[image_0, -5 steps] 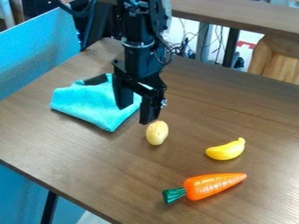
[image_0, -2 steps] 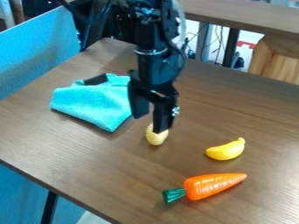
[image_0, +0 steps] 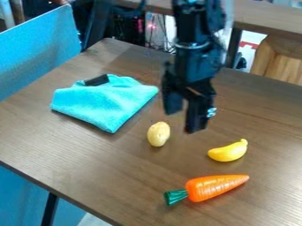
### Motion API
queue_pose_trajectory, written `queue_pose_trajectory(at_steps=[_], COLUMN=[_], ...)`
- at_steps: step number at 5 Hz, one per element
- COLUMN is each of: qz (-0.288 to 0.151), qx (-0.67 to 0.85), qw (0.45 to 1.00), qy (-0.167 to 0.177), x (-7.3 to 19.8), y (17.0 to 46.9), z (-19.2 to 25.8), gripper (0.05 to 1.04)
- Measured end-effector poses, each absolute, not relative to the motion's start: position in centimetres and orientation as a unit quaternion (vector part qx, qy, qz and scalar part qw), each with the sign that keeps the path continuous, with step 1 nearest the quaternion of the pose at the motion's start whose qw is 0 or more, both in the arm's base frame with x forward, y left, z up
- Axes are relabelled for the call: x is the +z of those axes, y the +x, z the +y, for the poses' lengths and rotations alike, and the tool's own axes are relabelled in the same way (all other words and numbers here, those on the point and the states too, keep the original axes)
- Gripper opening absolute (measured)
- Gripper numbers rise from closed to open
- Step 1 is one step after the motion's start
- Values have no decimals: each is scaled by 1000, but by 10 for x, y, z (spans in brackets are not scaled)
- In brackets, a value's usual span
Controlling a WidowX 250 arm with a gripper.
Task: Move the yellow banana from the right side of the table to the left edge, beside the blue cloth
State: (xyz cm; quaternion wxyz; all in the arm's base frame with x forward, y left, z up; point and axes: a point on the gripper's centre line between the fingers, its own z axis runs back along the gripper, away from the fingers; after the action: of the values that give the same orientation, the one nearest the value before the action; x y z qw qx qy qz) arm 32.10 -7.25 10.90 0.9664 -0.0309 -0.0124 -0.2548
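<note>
Above table (image_0: pixel 106 163), end effector (image_0: pixel 184 121) had shifted right past potato (image_0: pixel 159 134), fingers apart, empty; apparently still positioning. Potato lay between cloth (image_0: pixel 97 106), far left, and banana (image_0: pixel 228 151), right.

An orange carrot (image_0: pixel 217 186) with a green top lies on the near part of the brown table (image_0: pixel 88 163), a turquoise cloth (image_0: pixel 97 106) with a black object (image_0: pixel 96 80) at its far edge lies left, a blue panel (image_0: pixel 38 48) stands far left, and a pale wooden piece (image_0: pixel 284 62) stands far right.
</note>
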Motion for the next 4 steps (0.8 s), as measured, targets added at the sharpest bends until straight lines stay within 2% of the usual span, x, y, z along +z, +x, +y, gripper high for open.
queue_pose_trajectory(at_steps=[1,2,3,4], qz=[-1,9,16,34], qx=[-271,-291,-294,-288], qw=[962,957,955,957], qy=[-16,-16,-20,-10], x=[104,96,85,67], y=[332,348,354,361], z=[-86,-100,-104,-110], gripper=[998,998,998,998])
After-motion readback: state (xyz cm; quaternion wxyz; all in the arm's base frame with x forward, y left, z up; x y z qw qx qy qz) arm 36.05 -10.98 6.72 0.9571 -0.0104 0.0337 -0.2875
